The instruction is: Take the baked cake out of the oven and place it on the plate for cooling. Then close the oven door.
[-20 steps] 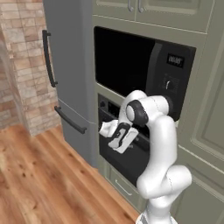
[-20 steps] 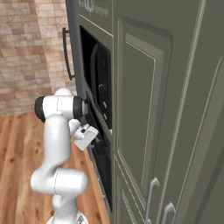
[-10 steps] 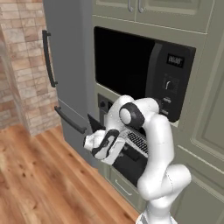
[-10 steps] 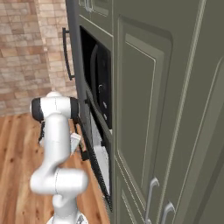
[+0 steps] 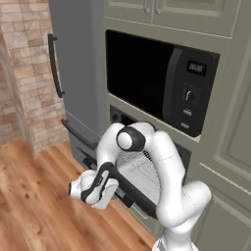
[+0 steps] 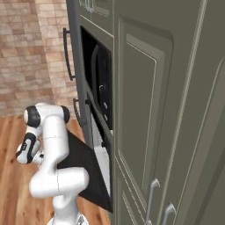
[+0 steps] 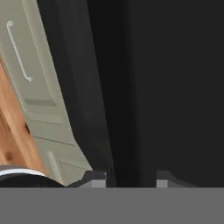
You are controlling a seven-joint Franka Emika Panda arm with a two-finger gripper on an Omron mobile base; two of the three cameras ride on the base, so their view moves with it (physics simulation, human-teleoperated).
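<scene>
The black oven door [image 5: 135, 194] hangs dropped open, sloping down and out from the oven [image 5: 141, 166], whose pale inside and wire rack show above it. My gripper [image 5: 96, 188] is at the door's outer edge, shut on its bar handle, low over the wooden floor. From the right base view the door [image 6: 85, 169] is a tilted black panel, with the gripper [image 6: 26, 151] at its far end. In the hand view the fingertips [image 7: 94, 177] rise against the dark door [image 7: 166, 87]. The cake and the plate are out of view.
A large black microwave [image 5: 157, 88] sits above the oven. The grey fridge [image 5: 73, 73] with its long handle stands to the left, beside a brick wall [image 5: 19, 73]. Olive cabinet fronts [image 6: 145, 114] fill the right. Wooden floor [image 5: 34, 206] lies open below.
The jaws stayed closed on the handle. The gripper swung down and outward, and the oven door came from nearly shut to well open.
</scene>
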